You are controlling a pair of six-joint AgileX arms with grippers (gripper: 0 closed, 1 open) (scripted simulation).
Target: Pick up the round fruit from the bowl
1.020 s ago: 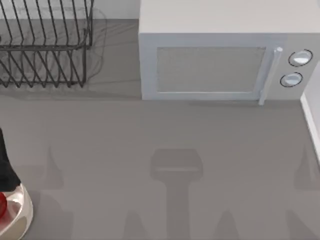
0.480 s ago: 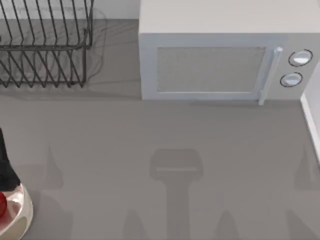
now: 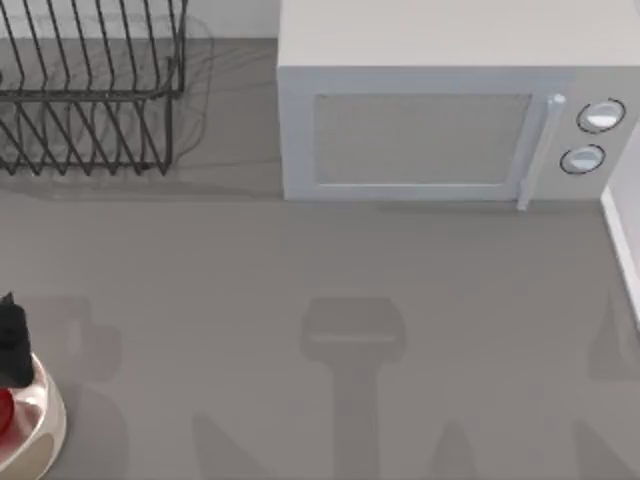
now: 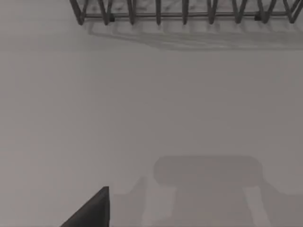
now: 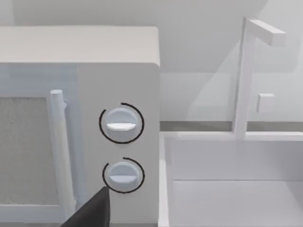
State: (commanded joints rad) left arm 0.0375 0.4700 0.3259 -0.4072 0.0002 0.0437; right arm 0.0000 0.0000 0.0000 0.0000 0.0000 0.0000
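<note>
Top view, lower left corner of the frame: the bowl [image 3: 40,425] is sitting on the grey bench [image 3: 330,270], cut off by the left and bottom edges. The round fruit [image 3: 5,412] is lying inside it, a red patch against the left edge, close to the bowl's cream wall.

A dark part of the left arm is showing at the left edge just above the bowl, overlapping its upper rim. The left pincer [image 3: 10,345] is sitting there, above the fruit. Opening width: cannot tell. Whether it is touching the fruit: cannot tell.

Upper left of the top view: a black wire dish rack [image 3: 90,90] is standing on the bench. Upper centre to right: a white microwave [image 3: 450,120] with a vertical door handle [image 3: 535,150] and two round knobs [image 3: 600,116] stacked at its right side.

Left wrist view: one dark fingertip [image 4: 92,210] is poking in at the lower left, over bare bench; the dish rack's base is running along the top edge.

Right wrist view: one dark fingertip [image 5: 92,210] is showing at the lower left, with the microwave's knobs and handle beyond it, and a white sink [image 5: 232,184] with a tall faucet [image 5: 246,75] on the right half. State of the right pincer: cannot tell.
</note>
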